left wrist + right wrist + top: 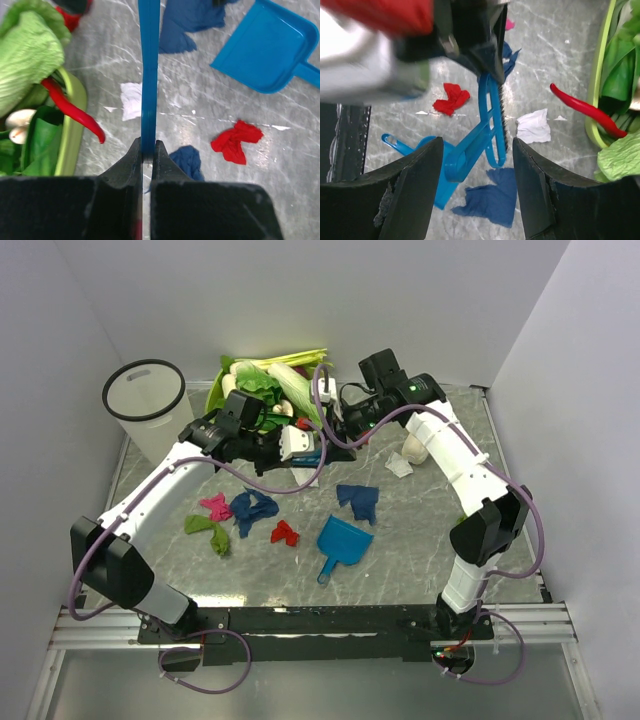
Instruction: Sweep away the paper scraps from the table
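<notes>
My left gripper (148,150) is shut on the flat blue back of a small brush (149,75), held above the table (420,540) near the tray. Seen from the right wrist, the brush (490,125) hangs with its black bristles to the right. My right gripper (477,145) is open around its looped handle, touching neither side. Paper scraps lie below: a white one (533,126), a dark blue one (492,197) and a red one (451,97). From above, pink (215,506), green (210,530) and another dark blue scrap (253,508) lie at front left.
A light-blue dustpan (342,542) lies front centre. A lime-green tray (72,130) of leafy vegetables with a red chili (75,110) over its rim stands at the back. A white bin (150,405) stands back left. White walls close in the table.
</notes>
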{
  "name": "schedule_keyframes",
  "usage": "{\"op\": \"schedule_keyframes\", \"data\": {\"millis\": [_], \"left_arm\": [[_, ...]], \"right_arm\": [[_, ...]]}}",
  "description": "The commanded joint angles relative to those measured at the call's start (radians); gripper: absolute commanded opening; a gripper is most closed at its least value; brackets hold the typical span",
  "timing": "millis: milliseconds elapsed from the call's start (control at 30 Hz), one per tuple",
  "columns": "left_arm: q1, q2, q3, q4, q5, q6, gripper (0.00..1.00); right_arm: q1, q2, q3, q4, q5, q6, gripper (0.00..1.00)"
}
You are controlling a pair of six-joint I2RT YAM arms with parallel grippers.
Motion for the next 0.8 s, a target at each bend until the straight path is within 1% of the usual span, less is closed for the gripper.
{"op": "schedule_keyframes", "data": {"millis": [0,233,433,600,733,767], "left_arm": [[-0.004,-0.041,0.004,0.062,0.032,-0.03,0.01],[-0.004,-0.033,0.021,0.059,0.064,-0.041,0.01],[-0.004,-0.032,0.021,0.054,0.066,-0.05,0.01],[-0.002,-0.036,0.017,0.059,0.073,-0.059,0.01],[-0.004,-0.035,0.012,0.059,0.077,-0.064,0.01],[-0.004,-0.036,0.01,0.06,0.08,-0.067,0.01]], "right_arm": [[0.003,-0.069,-0.006,-0.003,-0.005,-0.042,0.66],[0.005,-0.067,-0.022,0.017,0.006,-0.031,0.63],[0.012,-0.077,-0.023,0.044,0.032,-0.012,0.54],[0.015,-0.081,-0.037,0.058,0.052,-0.008,0.44],[0.017,-0.087,-0.037,0.073,0.051,0.01,0.39],[0.017,-0.089,-0.035,0.075,0.051,0.012,0.35]]}}
